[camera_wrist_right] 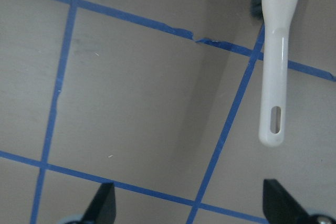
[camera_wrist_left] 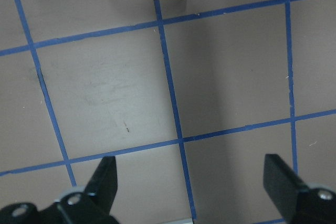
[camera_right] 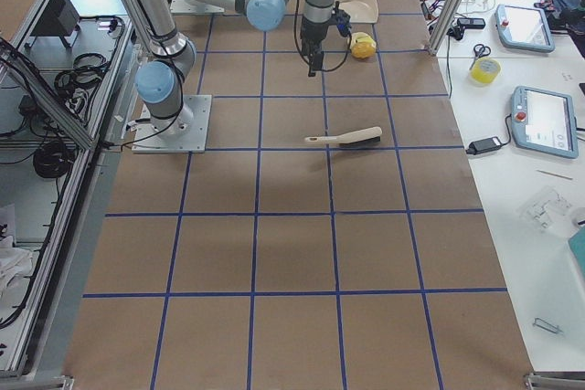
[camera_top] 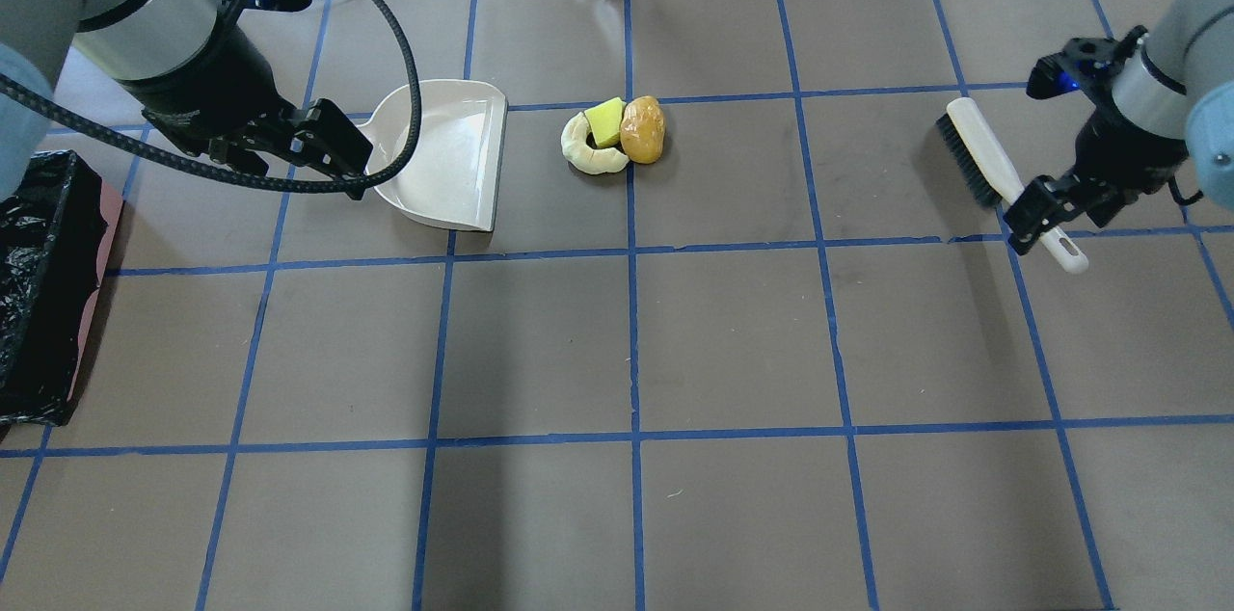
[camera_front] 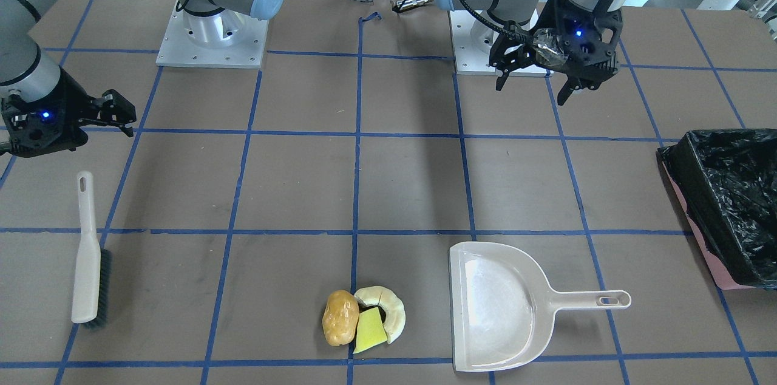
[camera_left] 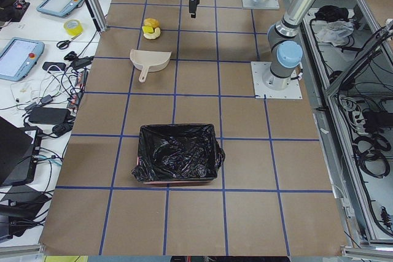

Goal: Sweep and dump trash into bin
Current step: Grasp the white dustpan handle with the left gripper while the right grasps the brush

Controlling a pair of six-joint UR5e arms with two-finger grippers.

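**Both jaws open and empty**

Overhead, the left gripper hides the handle of the flat beige plastic dustpan (camera_top: 453,158), and the black-lined pink rectangular bin (camera_front: 728,203) is cut off at the frame edge. Your left gripper (camera_front: 530,92) hovers above the brown desk (camera_front: 303,178), jaws wide apart, holding nothing. The right gripper (camera_wrist_right: 191,205) hangs by the handle end of the cream brush (camera_wrist_right: 275,51), jaws likewise spread and empty. The golden-brown potato lump (camera_front: 340,317), pale cream ring (camera_front: 393,309) and yellow wedge (camera_front: 369,330) sit bunched near the dustpan's mouth, well apart from the bin.
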